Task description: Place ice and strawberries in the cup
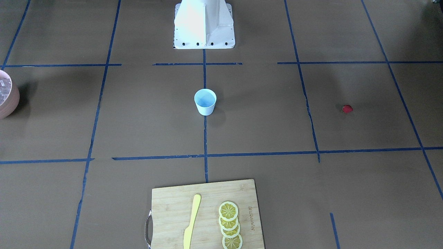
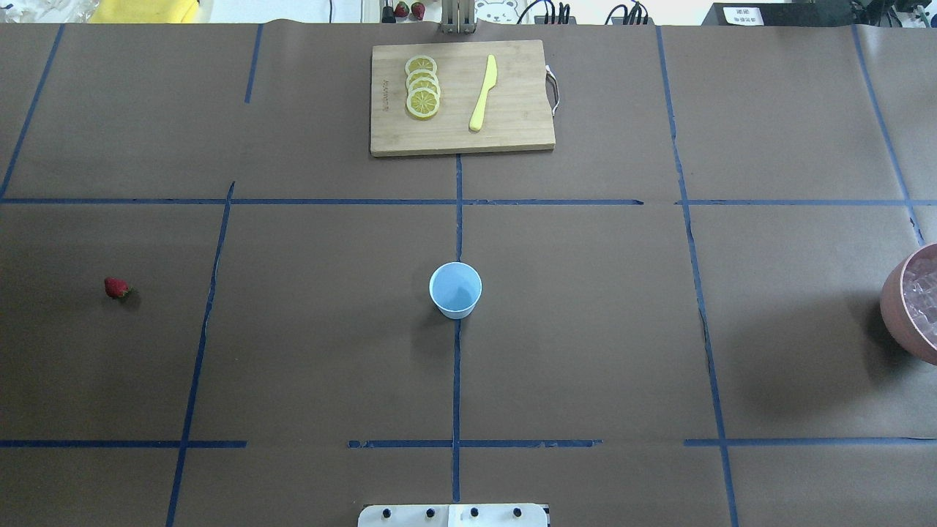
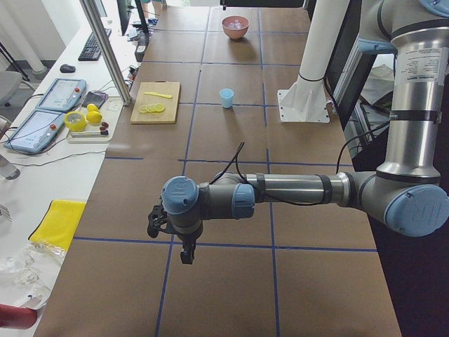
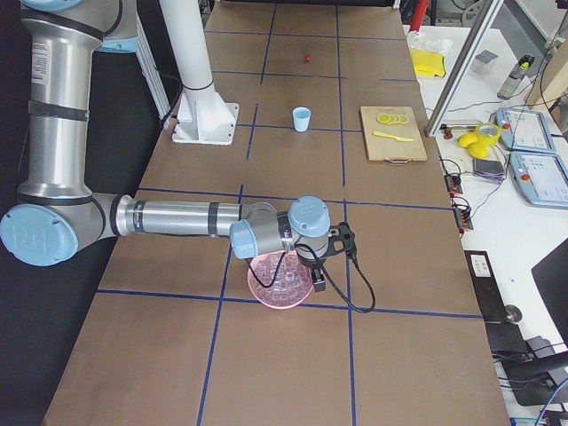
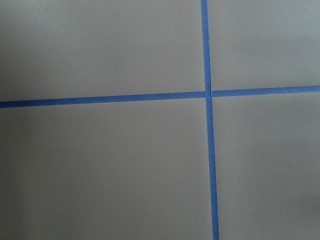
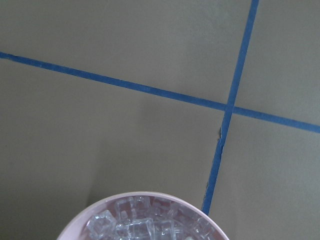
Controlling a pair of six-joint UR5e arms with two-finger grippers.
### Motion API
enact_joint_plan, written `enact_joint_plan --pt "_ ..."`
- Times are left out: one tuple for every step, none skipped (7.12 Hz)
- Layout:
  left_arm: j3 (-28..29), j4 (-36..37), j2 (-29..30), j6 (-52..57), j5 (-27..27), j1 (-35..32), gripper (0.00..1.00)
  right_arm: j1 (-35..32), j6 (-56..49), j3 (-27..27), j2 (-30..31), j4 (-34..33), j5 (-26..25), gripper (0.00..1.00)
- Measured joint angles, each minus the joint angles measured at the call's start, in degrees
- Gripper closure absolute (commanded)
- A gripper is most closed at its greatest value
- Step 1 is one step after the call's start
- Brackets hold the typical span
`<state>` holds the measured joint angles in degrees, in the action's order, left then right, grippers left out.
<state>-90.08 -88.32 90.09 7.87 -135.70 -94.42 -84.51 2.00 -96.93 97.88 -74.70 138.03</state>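
The pale blue cup (image 2: 455,289) stands upright at the table's middle, also in the front view (image 1: 205,101). The dark-red strawberry (image 2: 116,288) lies alone on the robot's left side (image 1: 347,109). Ice cubes (image 6: 140,226) fill a pink bowl (image 2: 911,304) at the table's right edge. My left gripper (image 3: 184,253) shows only in the exterior left view, hanging above bare table; I cannot tell if it is open. My right gripper (image 4: 319,282) shows only in the exterior right view, just above the pink bowl (image 4: 280,282); I cannot tell its state.
A wooden cutting board (image 2: 520,110) with lemon slices (image 2: 423,86) and a yellow knife (image 2: 483,91) lies at the far middle. The white robot base (image 1: 204,24) stands on the near side. Blue tape lines cross the brown table.
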Motion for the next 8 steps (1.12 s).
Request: enact_joint_plan --pt "0.0 -0.28 0.0 -0.03 0.0 0.01 0.0 1.11 3.39 -0.09 0.61 0.08 0.0 0.04" --pt "-0.03 -0.39 0.0 -0.04 0.0 0.01 0.0 2.11 5.51 -0.14 0.96 0.13 -0.06 0.05" --pt "-0.16 -0.43 0.0 -0.05 0.0 0.0 0.0 2.95 7.11 -0.2 1.1 0.16 -0.15 0.03" --pt "-0.33 -0.44 0.0 -0.05 0.0 0.0 0.0 3.67 8.38 -0.27 1.13 0.17 -0.33 0.02" --pt "-0.4 -0.44 0.0 -0.05 0.0 0.01 0.0 4.68 9.06 -0.34 1.21 0.17 -1.13 0.02" --pt "-0.4 -0.44 0.0 -0.03 0.0 0.03 0.0 5.76 9.83 -0.4 1.28 0.17 -2.27 0.1" --pt "-0.39 -0.45 0.0 0.01 0.0 0.03 0.0 6.57 10.85 -0.43 1.31 0.17 -2.87 0.17" --pt "-0.37 -0.44 0.0 0.03 0.0 0.03 0.0 7.16 11.44 -0.43 1.34 0.17 -3.23 0.2"
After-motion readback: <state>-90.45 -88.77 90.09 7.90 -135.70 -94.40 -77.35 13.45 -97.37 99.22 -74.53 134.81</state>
